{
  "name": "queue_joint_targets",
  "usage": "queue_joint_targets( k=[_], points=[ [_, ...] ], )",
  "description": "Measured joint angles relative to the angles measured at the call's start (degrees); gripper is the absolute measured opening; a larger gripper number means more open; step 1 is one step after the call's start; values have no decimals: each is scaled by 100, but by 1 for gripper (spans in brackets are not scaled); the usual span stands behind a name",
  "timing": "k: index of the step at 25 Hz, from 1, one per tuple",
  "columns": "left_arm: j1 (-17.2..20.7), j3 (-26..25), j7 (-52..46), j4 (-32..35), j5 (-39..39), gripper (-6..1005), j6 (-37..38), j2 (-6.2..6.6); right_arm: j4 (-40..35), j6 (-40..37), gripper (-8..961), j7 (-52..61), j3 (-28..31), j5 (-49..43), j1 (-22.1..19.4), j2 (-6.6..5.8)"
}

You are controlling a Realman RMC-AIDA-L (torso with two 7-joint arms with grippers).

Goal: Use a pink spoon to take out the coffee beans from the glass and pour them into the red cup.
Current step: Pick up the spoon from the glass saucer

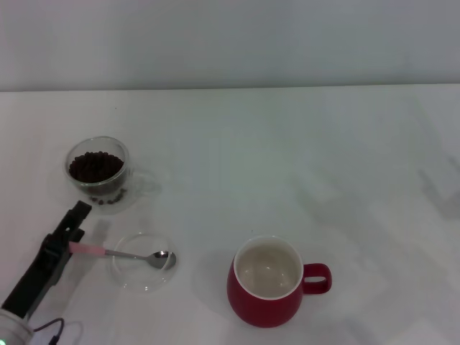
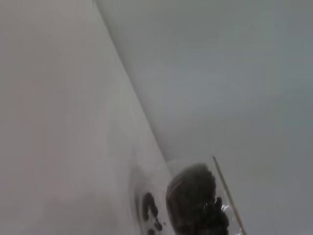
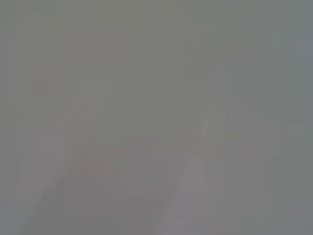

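pink-handled metal teaspoon [image 1: 122, 253] near table's front-left edge, bowl in shallow clear glass dish [image 1: 144, 261]. light, stiff, slippery; take mid-handle. left gripper [image 1: 74, 228] at handle end, finger spread: open. bean-filled double-walled glass [image 1: 98, 172] behind; red ceramic mug [image 1: 267, 283] right.

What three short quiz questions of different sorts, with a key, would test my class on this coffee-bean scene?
1. True or false: the red cup already holds beans.
2. The spoon's bowl rests over which item? A) glass dish B) red cup C) bare table
3. Fill in: the coffee beans sit in the ____.

Key:
1. False; its inside looks empty.
2. A, the glass dish; the left gripper is at the pink handle.
3. glass.
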Motion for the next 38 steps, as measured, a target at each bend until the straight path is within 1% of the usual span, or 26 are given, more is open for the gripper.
queue_joint_targets(
  k=[4,7,11,14,18,21,28,38],
  points=[
    [-101,0,-36,-22,100,768,-129,-13,-2,6,665,-2,23,0,4,-1],
    [-105,-4,-15,-45,182,768,-135,-24,-3,37,666,-3,25,0,12,-1],
    [-35,-7,173,-93,240,768,-91,-63,-3,60,666,-3,29,0,33,-1],
    [38,-34,308,-144,243,769,-3,-67,-3,63,665,-1,31,0,30,-1],
    [187,-53,494,-169,244,769,280,-75,-3,50,665,23,32,0,-7,-1],
    [249,-54,612,-193,238,766,410,-75,-3,19,666,27,32,0,-39,-1],
    [289,-54,604,-184,245,742,436,-51,-3,-110,665,19,40,0,-128,5],
    [249,-15,616,-195,288,709,359,-48,-3,-358,660,5,108,0,-240,68]
  ],
)
